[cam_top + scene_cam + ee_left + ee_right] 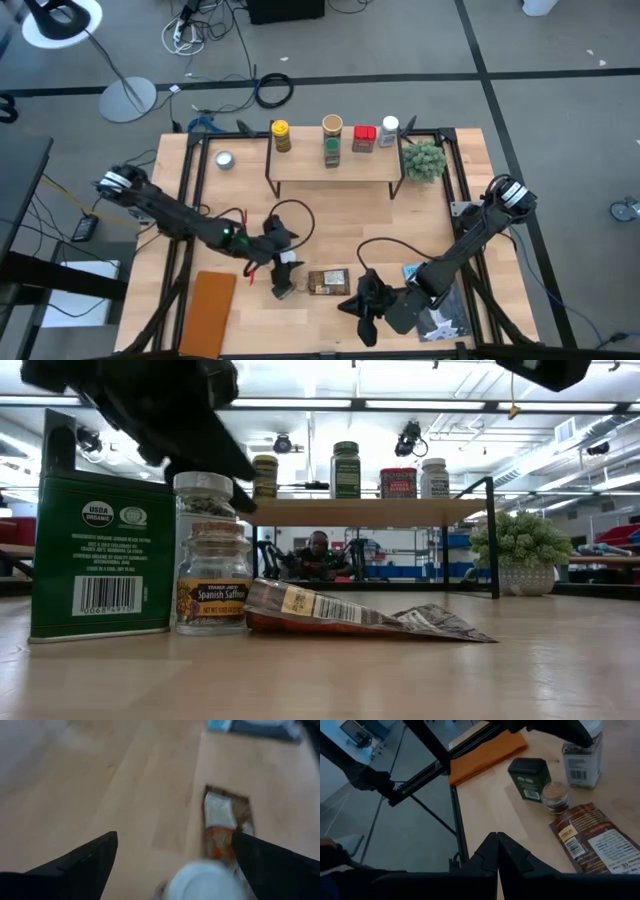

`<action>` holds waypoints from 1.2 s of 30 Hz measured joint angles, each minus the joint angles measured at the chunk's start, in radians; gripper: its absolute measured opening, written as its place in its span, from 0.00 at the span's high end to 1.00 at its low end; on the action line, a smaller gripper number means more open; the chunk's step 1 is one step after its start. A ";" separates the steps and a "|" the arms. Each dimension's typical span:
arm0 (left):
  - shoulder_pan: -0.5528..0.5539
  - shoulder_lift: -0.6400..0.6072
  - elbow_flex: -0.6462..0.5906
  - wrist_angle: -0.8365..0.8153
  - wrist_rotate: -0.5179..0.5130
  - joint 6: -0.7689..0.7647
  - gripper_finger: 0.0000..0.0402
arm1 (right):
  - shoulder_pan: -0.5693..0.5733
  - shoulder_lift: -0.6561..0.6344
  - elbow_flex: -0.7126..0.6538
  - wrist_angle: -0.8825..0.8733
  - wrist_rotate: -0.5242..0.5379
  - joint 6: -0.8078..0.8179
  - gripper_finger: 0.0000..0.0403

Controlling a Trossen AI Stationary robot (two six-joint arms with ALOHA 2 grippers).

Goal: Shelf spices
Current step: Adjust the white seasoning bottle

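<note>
Low view: crinkled flat packet

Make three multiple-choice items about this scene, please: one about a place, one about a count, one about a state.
1. Where does the flat brown packet lie?
A. on the shelf
B. on the table, in front of the shelf
C. inside a gripper

2. How many jars stand on the shelf?
A. two
B. five
C. seven

3. How are the fingers of the left gripper?
A. open
B. shut on the packet
C. shut on nothing

Answers:
1 B: the high view shows it flat on the table.
2 B: five jars stand along the plank in the high view.
3 A: the left wrist view shows the fingers wide apart above a white-lidded jar.
</note>
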 joint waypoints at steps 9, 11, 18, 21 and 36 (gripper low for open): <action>-0.016 -0.183 0.022 -0.188 -0.067 0.008 0.01 | -0.071 0.000 0.000 0.009 0.013 -0.004 1.00; -0.015 -0.214 0.021 -0.275 -0.071 -0.004 0.01 | -0.085 0.000 0.000 0.024 0.002 -0.018 1.00; -0.030 -0.308 0.019 -0.613 -0.094 -0.124 0.01 | -0.125 0.011 0.013 0.107 -0.015 -0.122 1.00; -0.039 -0.314 0.019 -0.654 -0.092 -0.127 0.01 | -0.150 0.065 0.084 0.108 -0.032 -0.206 1.00; -0.043 -0.250 -0.112 -0.426 -0.018 -0.129 0.01 | -0.287 0.446 0.625 -0.309 -0.150 -0.415 1.00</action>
